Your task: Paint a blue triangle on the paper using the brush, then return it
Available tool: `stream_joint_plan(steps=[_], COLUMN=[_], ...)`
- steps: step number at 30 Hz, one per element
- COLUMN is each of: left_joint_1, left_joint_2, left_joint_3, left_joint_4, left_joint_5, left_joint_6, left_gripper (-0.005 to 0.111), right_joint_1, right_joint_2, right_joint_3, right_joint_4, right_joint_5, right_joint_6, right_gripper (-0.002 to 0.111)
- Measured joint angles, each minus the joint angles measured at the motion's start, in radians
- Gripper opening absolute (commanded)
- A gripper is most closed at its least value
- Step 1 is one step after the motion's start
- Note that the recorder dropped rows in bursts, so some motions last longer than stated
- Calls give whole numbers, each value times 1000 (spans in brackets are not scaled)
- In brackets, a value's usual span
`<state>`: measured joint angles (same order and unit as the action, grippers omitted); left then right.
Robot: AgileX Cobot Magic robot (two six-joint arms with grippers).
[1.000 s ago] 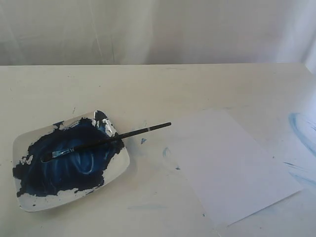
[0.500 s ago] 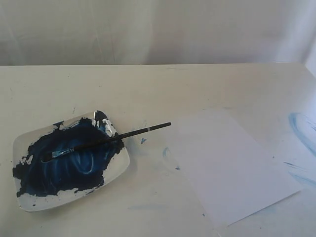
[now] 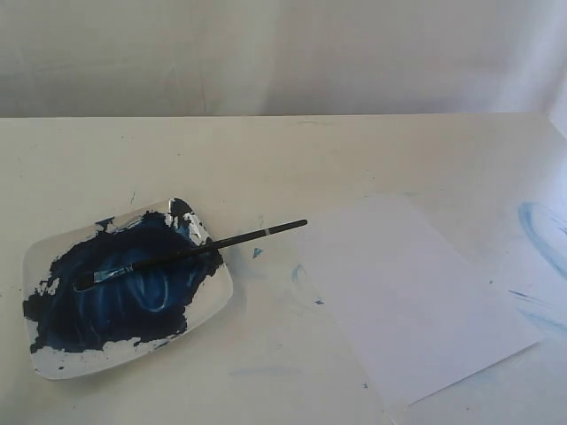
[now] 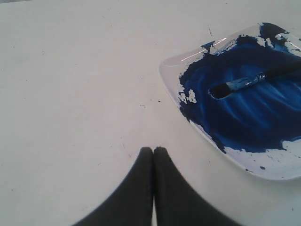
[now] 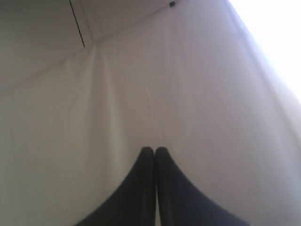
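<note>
Black of handle, blue of bristle: the brush [image 3: 190,252], lying across the white dish [image 3: 39,257] toward the left edge of the bench [image 3: 292,159], tip sunk in the dark paint, handle propped on the rim and jutting out over bare bench to end near a corner of the paper [image 3: 407,292]. Probably parked so to keep the bristles loaded and the handle clean and free for a pinch. Paper flat and skewed toward the right edge, apart from the dish, blank; no blue triangle on it yet, only pale blue smears [image 3: 536,226] on the bench beyond it. Left gripper [image 4: 153,149] pressed shut on nothing, hanging over bare bench just beside the dish, apart from the brush. Right gripper [image 5: 155,149] likewise pinched together and empty, aimed at the pale backdrop cloth [image 5: 117,94], away from the bench. Judged as the very start: nothing picked up, nothing painted; jaws to be spread before any take of the handle.
</note>
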<state>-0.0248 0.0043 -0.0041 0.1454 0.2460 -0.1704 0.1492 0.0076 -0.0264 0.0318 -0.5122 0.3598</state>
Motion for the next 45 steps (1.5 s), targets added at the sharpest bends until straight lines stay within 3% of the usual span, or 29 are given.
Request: stream_joint_plan(steps=[7,9,10,12,15,20,22,24,31,37,42,45], left_joint_1=[0,0,0,0,0,0,0,0,0,0,0,0], left_joint_2=[0,0,0,0,0,0,0,0,0,0,0,0], left_joint_3=[0,0,0,0,0,0,0,0,0,0,0,0], left_joint_4=[0,0,0,0,0,0,0,0,0,0,0,0], left_joint_5=[0,0,0,0,0,0,0,0,0,0,0,0], left_joint_6=[0,0,0,0,0,0,0,0,0,0,0,0], left_gripper=[0,0,0,0,0,0,0,0,0,0,0,0], right_joint_1=[0,4,25,64,144,332,408,460,519,519,522,551], right_joint_2=[274,405,540,670,837,1108,1214,1306,1585,1723,1788,1829], right_joint_3=[-239,-338,-429,-495,-566,-660,-709,-760,-952,-1079,-1108,-1109], right_joint_4=[-3,1,57,177,496,1237,1411,1475,1514,1493,1651,1693], right_joint_5=[316,485,663,799,907,1008,1031,1003,920,1005,1068,1002], right_joint_6=[80,122,126,54,-265,-1124,-1325,-1403,-1402,-1329,-1249,-1148], right_gripper=[0,0,0,0,0,0,0,0,0,0,0,0])
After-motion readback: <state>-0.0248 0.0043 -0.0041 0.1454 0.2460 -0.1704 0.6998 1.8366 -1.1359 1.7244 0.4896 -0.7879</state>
